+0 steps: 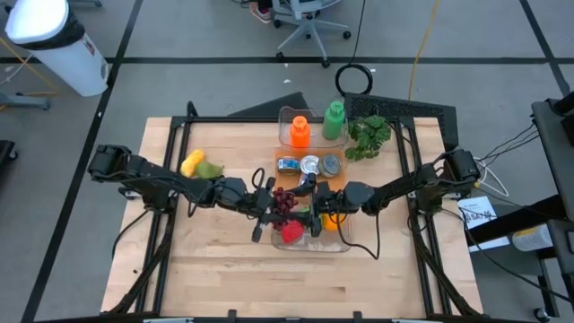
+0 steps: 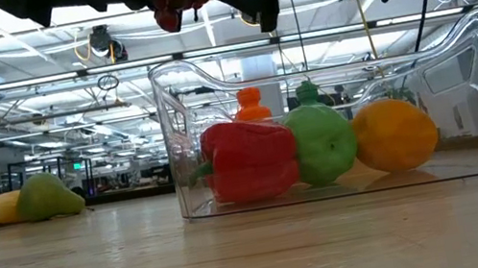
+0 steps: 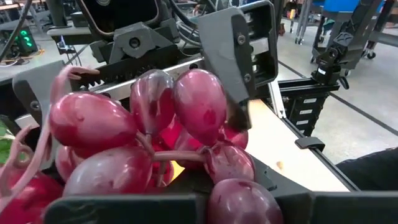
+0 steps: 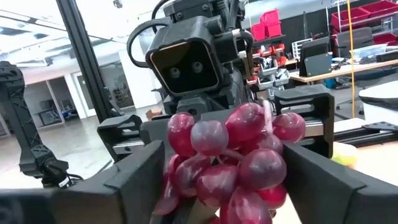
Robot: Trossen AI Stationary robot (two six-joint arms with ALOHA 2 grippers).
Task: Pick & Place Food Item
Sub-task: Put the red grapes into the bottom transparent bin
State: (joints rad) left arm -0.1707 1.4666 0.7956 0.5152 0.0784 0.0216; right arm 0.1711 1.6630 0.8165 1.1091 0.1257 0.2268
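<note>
A bunch of dark red grapes (image 1: 284, 199) hangs in the air above the near clear bin (image 2: 173, 145); the low view shows the bunch (image 2: 174, 8) well above the rim. My left gripper (image 3: 205, 193) comes from the table's left and is shut on the bunch. My right gripper (image 4: 227, 180) comes from the right and is open, one finger on each side of the grapes (image 4: 230, 155). In the bin lie a red pepper (image 2: 248, 160), a green apple (image 2: 323, 144) and an orange (image 2: 395, 134). My left gripper holds the grapes at the bunch's left end, reaching about level from the table's left. The grapes (image 3: 155, 124) themselves hide where the fingers meet them. The bunch sticks out past the fingers, lifted clear of the bin. My right gripper has a finger (image 3: 233, 59) right against a grape; whether it touches I cannot tell.
A second clear bin at the far side holds an orange bottle (image 1: 300, 132) and a green bottle (image 1: 334, 121). Cans (image 1: 309, 164) stand between the bins, and leafy greens (image 1: 368, 135) lie at the far right. A yellow fruit and a green pear (image 1: 199, 165) lie on the left.
</note>
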